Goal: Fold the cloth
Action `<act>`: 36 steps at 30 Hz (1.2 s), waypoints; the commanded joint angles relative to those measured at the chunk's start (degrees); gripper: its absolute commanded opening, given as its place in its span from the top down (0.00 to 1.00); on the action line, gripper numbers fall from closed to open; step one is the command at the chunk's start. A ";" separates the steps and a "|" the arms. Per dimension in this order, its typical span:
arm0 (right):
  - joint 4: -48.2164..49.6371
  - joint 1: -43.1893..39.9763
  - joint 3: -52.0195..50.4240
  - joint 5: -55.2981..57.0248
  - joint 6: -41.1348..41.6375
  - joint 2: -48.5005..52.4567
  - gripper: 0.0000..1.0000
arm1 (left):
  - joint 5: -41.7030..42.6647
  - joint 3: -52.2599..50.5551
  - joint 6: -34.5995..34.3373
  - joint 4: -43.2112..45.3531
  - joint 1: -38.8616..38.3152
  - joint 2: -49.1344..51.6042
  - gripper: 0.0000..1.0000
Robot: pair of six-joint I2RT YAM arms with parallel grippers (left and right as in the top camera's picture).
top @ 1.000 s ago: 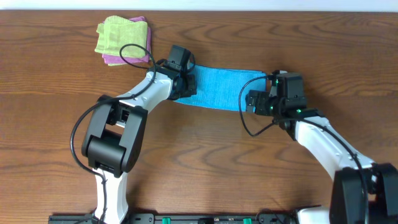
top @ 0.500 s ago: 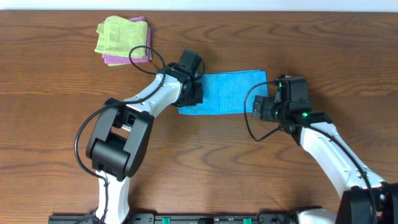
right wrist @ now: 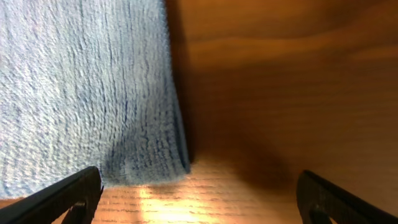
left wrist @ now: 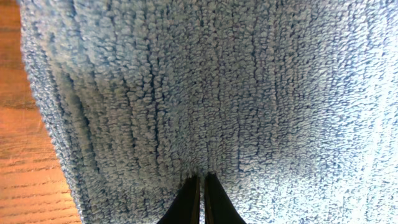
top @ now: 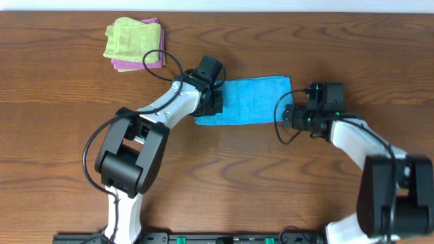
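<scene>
**One-sided grip could skew the fold**

Our left gripper (left wrist: 200, 186) is pinched shut on the cloth (top: 254, 100), which stretches away from it toward the right gripper (right wrist: 199, 190). That one gapes wide and holds nothing, with the cloth's corner just ahead, to its left. If we pull now, the loose end may drag and bunch.

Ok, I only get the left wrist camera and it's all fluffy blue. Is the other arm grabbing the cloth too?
Observer: No. The right gripper is open at the far end of the cloth; a corner lies just ahead of its spread jaws.
Operator: Is the cloth all spread out?
Observer: No, from overhead it's a narrow strip on the table, with the left gripper at its other end.
Operator: Anything else up there?
Observer: A green cloth stacked on a pink cloth, off in the far left corner, away from both grippers.
</scene>
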 commanded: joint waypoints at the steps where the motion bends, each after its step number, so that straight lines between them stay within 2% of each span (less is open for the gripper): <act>1: -0.66 -0.04 4.96 -4.90 -2.56 3.30 0.01 | -0.09 -1.05 -0.46 0.98 0.04 1.51 0.94; 7: -2.14 0.57 10.38 -5.27 -3.39 7.28 0.01 | 0.72 -1.05 -1.20 0.96 0.04 1.51 0.94; 19: 0.17 0.92 12.33 -10.97 -5.22 15.89 0.02 | 0.61 -1.05 -1.55 1.14 0.04 1.51 0.94; 22: 0.09 1.60 12.37 -11.50 -4.15 16.26 0.20 | 0.59 -1.05 -1.55 1.14 0.04 1.51 0.94; 25: -0.13 2.73 12.37 -11.63 -2.84 16.26 0.52 | 0.35 -1.05 -1.55 1.14 0.04 1.51 0.94; 26: -0.50 3.08 12.37 -11.63 -2.29 16.26 0.57 | 0.24 -1.05 -1.55 1.14 0.04 1.51 0.94; 29: -1.40 4.11 12.37 -11.52 -2.25 16.26 0.56 | 0.22 -1.05 -1.55 1.27 0.04 1.51 0.94; 34: -2.45 4.79 12.37 -10.54 -0.96 16.26 0.87 | 0.20 -1.05 -1.55 1.81 0.04 1.51 0.94; 36: -2.80 4.79 12.37 -10.36 -0.94 16.26 0.95 | 0.22 -1.05 -1.55 2.16 0.04 1.51 0.94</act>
